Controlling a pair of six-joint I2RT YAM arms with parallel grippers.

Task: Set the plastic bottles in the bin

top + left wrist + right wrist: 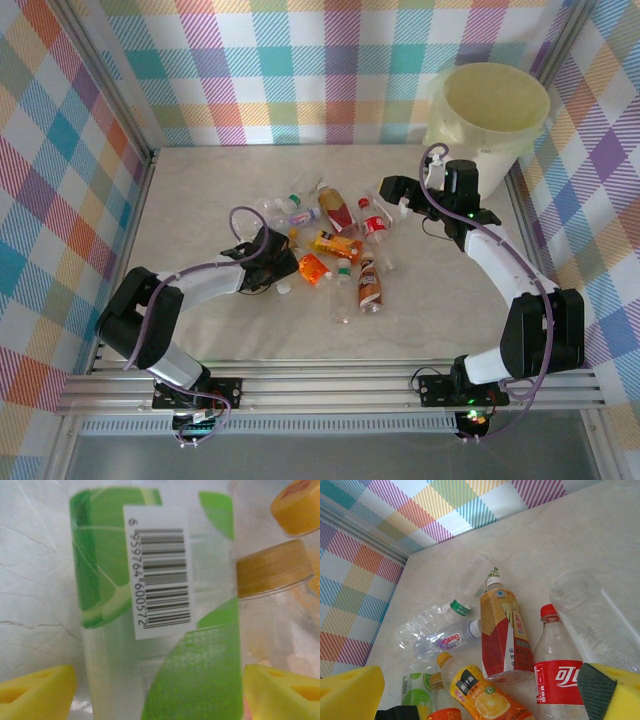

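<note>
The plastic bottles (pixel 335 245) lie in a loose pile mid-table. My left gripper (pixel 272 262) is down at the pile's left edge. In the left wrist view its yellow fingertips (pixel 37 690) stand on both sides of a clear green-labelled bottle (pixel 160 605), and my left gripper (pixel 160 692) is closing on it. My right gripper (pixel 397 195) hangs open above the pile's right side. My right gripper (pixel 480 690) has nothing between its fingers; below it lie a red-and-gold bottle (pixel 502 635), a red-labelled cola bottle (pixel 560 675) and an orange juice bottle (pixel 480 695). The cream bin (pixel 545 110) stands at the far right corner.
Plaid walls (pixel 60 180) close in the table on three sides. Two orange-capped bottles (pixel 272 567) lie close to the right of the green-labelled one. A crushed clear bottle (pixel 590 615) lies at the pile's right. Bare tabletop (pixel 200 190) stretches left of the pile.
</note>
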